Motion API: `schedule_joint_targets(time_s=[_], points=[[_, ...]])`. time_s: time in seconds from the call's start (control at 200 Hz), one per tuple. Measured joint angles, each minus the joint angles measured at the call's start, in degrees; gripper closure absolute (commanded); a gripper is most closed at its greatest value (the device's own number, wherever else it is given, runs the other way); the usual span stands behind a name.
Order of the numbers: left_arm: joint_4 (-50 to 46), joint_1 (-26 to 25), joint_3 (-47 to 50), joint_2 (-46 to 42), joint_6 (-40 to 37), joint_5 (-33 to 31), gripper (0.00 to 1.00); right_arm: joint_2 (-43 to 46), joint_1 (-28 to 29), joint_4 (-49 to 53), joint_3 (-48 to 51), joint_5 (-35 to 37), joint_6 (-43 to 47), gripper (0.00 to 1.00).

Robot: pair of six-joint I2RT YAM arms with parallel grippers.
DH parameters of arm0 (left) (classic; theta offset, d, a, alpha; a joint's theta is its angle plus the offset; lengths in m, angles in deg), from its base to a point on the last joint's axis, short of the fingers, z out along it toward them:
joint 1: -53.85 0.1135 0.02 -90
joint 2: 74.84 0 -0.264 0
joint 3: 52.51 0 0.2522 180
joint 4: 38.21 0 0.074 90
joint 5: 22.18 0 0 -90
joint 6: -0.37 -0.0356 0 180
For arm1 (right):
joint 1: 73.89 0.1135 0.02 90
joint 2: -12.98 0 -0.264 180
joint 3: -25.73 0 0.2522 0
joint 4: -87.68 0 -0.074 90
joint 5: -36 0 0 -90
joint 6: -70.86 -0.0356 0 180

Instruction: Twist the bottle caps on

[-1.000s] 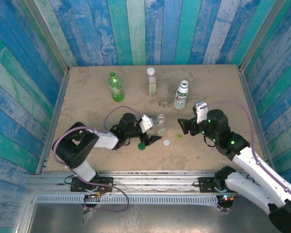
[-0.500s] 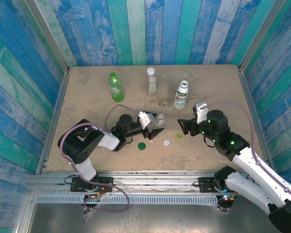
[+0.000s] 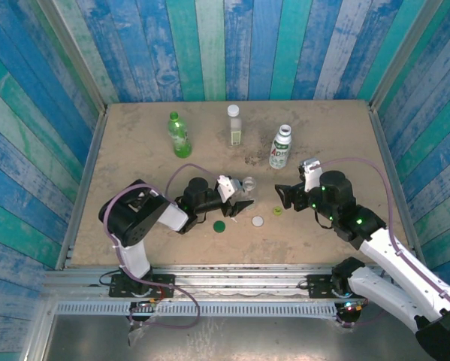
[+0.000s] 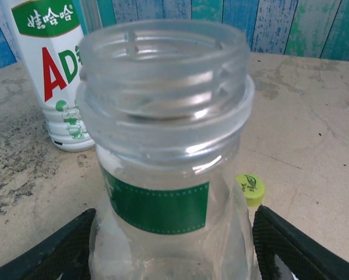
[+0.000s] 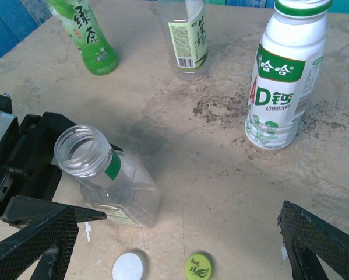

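Repositioned over the last second, the left gripper (image 3: 240, 195) is seen closing on the tilted clear bottle (image 5: 107, 181) at table centre, seemingly to steady it for capping. The right gripper (image 3: 282, 197), spread wide and empty, is held at its 3 o'clock, with the white cap (image 5: 129, 268) at 5 o'clock.

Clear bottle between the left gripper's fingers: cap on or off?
Off. The clear bottle has a bare, open threaded neck in both wrist views, and a white cap lies loose near it.

Open clear bottle (image 5: 113, 186), loose caps (image 5: 129, 268) nearby
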Motion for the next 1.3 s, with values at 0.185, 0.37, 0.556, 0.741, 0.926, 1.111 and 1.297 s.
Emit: schedule_joint_targets(time_s=[0.185, 0.37, 0.556, 0.741, 0.926, 1.111, 1.297], points=[[-0.1, 0.2, 0.0, 0.0, -0.6, 0.7, 0.45, 0.4, 0.0, 0.0, 0.1, 0.0, -0.4, 0.08], [-0.1, 0.3, 0.0, 0.0, -0.7, 1.1, 0.45, 0.6, 1.5, 0.0, 1.2, 0.5, -0.5, 0.08], [-1.0, 1.8, 0.0, -0.4, -1.2, 1.7, 0.45, -1.9, 8.6, -1.6, 3.4, 2.8, -0.2, 0.14], [-3.6, 4.4, 1.4, -3.0, -2.3, 1.6, 0.44, -9.9, 18.0, -4.0, 4.2, 6.6, 0.3, 0.22], [-4.5, 5.0, 1.9, -4.0, -3.0, 1.7, 0.43, -20.6, 20.0, -6.7, 4.2, 8.2, -1.3, 0.34], [-4.6, 5.2, 1.9, -4.0, -3.4, 2.2, 0.42, -27.5, 20.3, -7.2, 3.7, 9.3, -3.0, 0.38], [-4.8, 5.2, 1.9, -4.0, -3.4, 2.6, 0.42, -32.3, 20.9, -8.1, 2.1, 9.3, -3.3, 0.4]])
